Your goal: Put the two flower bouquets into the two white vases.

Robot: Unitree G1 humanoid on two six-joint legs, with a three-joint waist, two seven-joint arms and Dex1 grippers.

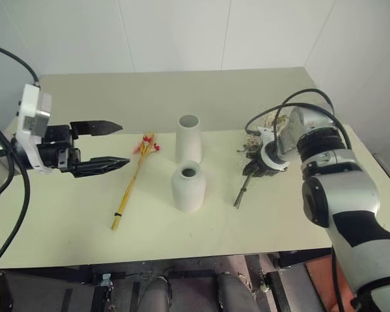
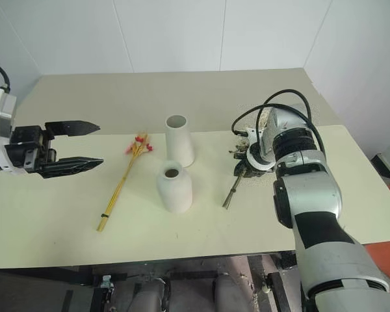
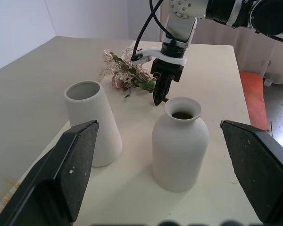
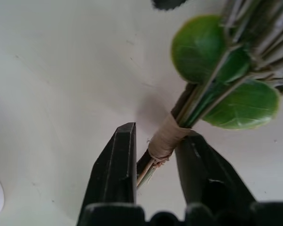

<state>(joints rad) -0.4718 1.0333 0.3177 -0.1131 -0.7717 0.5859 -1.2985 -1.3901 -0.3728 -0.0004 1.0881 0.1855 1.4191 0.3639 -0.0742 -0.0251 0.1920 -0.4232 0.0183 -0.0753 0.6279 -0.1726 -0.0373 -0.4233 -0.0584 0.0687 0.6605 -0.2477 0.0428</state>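
Bushy bouquet [image 1: 263,140] lies on the table [image 1: 65,227], stems toward 7 o'clock, blooms toward 1. Right gripper [image 4: 155,157] is closing on its wrapped stems; left gripper [image 1: 110,144] gapes wide.

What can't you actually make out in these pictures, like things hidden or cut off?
- Bushy bouquet: in the head views, the right arm covers most of its blooms.
- Right pincer: its wrist view shows the fingers on either side of the wrapped stems; whether they pinch firmly is unclear.
- Slim bouquet: its blooms are too small to tell in detail.
- Tall vase and short vase: the insides are dark or hidden.
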